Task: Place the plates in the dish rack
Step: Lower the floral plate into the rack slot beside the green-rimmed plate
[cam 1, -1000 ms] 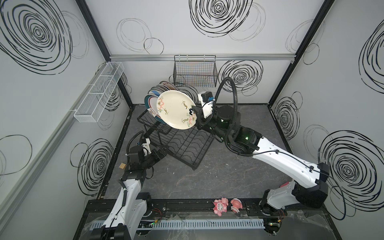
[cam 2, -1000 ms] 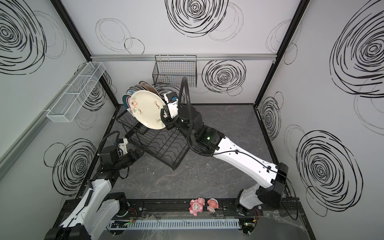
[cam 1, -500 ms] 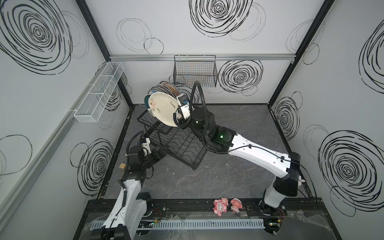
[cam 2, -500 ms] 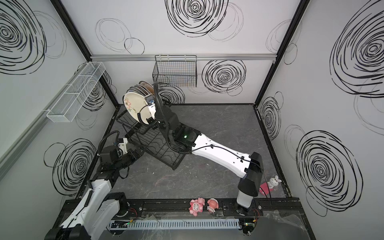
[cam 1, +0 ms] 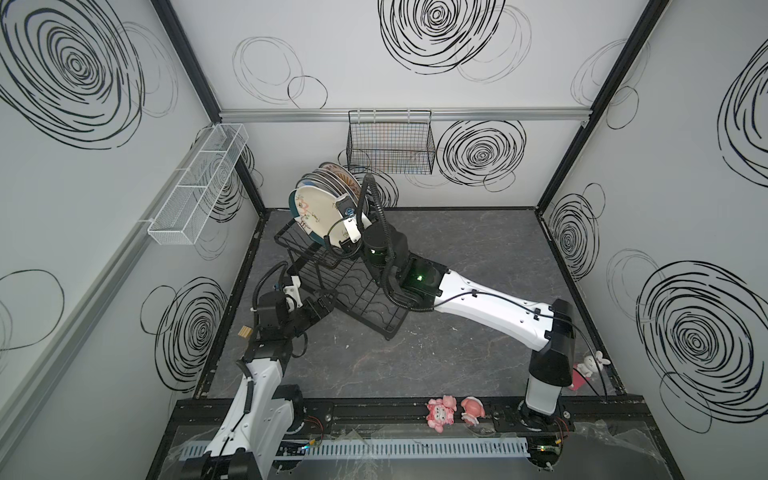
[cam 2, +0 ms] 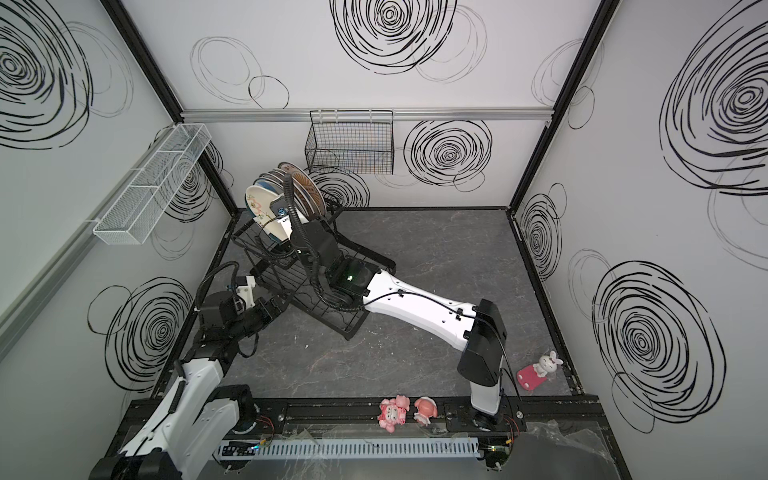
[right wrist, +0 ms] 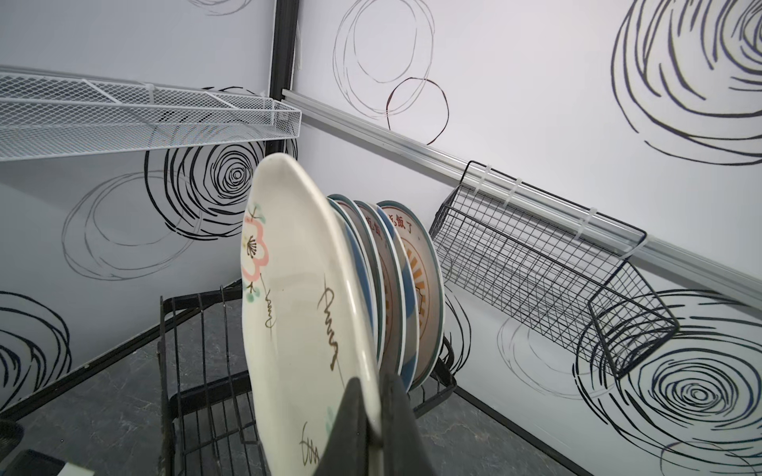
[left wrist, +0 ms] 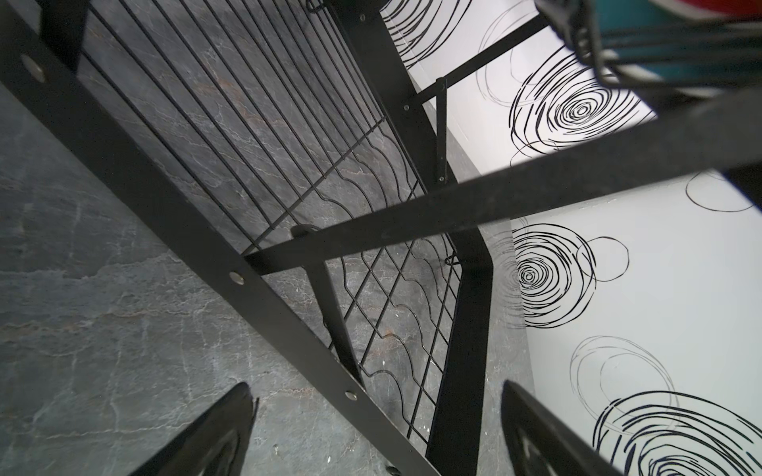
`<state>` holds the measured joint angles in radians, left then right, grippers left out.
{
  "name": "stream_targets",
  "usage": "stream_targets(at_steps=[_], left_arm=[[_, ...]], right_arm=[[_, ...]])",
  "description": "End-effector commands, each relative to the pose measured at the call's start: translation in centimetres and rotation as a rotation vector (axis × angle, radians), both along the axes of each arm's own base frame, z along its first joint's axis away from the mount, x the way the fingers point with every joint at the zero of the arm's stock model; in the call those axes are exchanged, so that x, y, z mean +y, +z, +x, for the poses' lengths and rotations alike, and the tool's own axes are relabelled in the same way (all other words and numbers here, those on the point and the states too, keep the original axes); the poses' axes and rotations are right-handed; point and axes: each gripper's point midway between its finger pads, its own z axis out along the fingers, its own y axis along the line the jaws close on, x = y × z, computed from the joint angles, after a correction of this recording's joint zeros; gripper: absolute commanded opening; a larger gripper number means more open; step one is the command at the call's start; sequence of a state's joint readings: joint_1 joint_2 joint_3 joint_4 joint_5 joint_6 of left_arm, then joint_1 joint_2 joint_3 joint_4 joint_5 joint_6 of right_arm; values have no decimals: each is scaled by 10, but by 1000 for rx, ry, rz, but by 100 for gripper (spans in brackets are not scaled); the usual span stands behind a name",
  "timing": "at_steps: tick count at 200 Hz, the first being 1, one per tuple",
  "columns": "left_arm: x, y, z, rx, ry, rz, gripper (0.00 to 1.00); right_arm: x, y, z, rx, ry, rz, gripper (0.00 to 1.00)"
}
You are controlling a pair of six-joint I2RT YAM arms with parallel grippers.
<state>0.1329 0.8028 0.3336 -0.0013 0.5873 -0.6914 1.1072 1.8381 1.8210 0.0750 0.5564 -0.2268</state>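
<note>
My right fingers (right wrist: 350,428) pinch the cream plate (right wrist: 297,321) at its rim; I judge it stiff, slick and breakable. My left fingers (left wrist: 214,437) stand apart beside the dish rack (left wrist: 288,329).

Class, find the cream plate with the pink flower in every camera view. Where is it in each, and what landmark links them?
In a top view: cream flower plate, upright, left of centre, beside the plate row.
In a top view: cream flower plate, left of centre.
Left wrist view: cannot be picked out.
Right wrist view: cream flower plate, centre foreground, rim in right gripper.
Shared landmark: dish rack.
</note>
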Motion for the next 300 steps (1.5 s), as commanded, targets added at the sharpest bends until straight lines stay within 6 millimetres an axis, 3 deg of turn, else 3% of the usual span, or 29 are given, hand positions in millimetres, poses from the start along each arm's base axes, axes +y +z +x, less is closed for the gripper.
stream_targets(at_steps=[1, 58, 151, 300], left_arm=[[-2, 20, 7, -80, -23, 15, 96], [-2, 19, 8, -75, -29, 10, 96], [-3, 18, 8, -76, -31, 7, 96], [-1, 18, 8, -74, -26, 8, 96]], right_arm=[[-20, 79, -6, -133, -57, 202, 0], [-11, 89, -6, -159, -38, 196, 0], [-7, 63, 7, -147, -93, 134, 0], [-6, 35, 8, -145, -123, 52, 0]])
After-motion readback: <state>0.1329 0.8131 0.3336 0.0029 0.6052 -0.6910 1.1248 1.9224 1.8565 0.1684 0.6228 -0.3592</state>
